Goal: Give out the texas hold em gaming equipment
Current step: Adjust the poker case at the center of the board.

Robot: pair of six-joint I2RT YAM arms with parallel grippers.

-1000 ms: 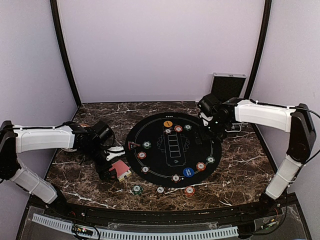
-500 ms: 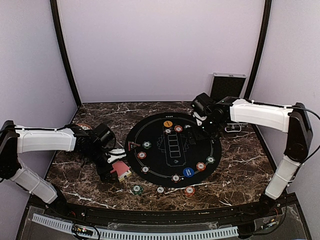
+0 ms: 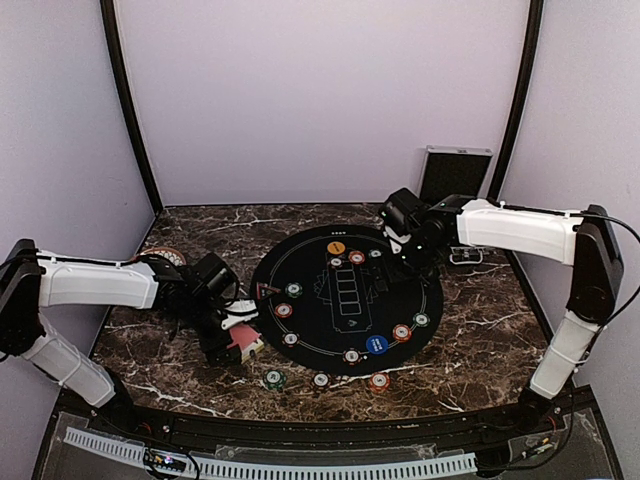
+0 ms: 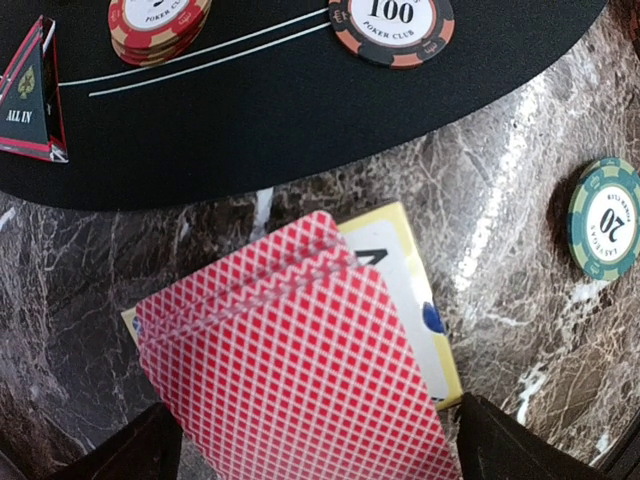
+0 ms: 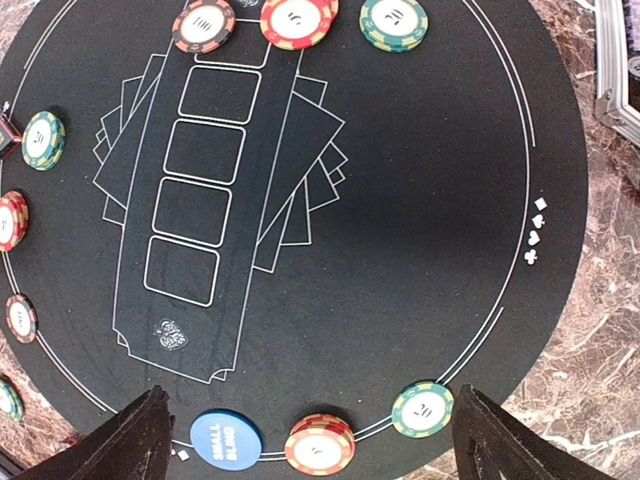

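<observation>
Left gripper (image 4: 315, 432): jaws spread wide and gripping nothing; its two dark fingers (image 4: 140, 450) show at the lower corners of the left wrist view.
Card deck (image 4: 290, 370): lies on the table between the open fingers, just beside the left rim of the mat; I cannot tell whether either finger touches it.
Deck surface: red backs with a fine white diamond lattice; rectangular with rounded corners; the top cards are slightly staggered. A yellow-bordered card (image 4: 405, 260) with a white face pokes out from underneath on the right.
Deck direction: the long axis runs from the fingers towards the mat, leaning left in the wrist view; a short edge faces the mat.
Right gripper (image 5: 310, 410): jaws wide apart and empty, hanging above the far right part of the mat.
Mat (image 5: 420, 200): round, flat and matte black, with thin white ring lines and a row of printed card outlines in the centre.
Poker chips: flat round discs with striped edges, spaced around the ring, among them a blue "small blind" disc (image 5: 225, 440), a red stack (image 5: 320, 445) and a green chip (image 5: 422, 410).
Near the deck: a "100" chip (image 4: 392, 20) on the mat, and a green "20" chip (image 4: 610, 230) on bare marble, apart from the cards.
All-in marker (image 4: 30, 95): triangular, black with red edges, at the mat's rim.
Table (image 4: 520, 170): glossy dark brown marble with white veins.
Silver case (image 3: 455, 175): open on the table at the back right, its lid standing up.
</observation>
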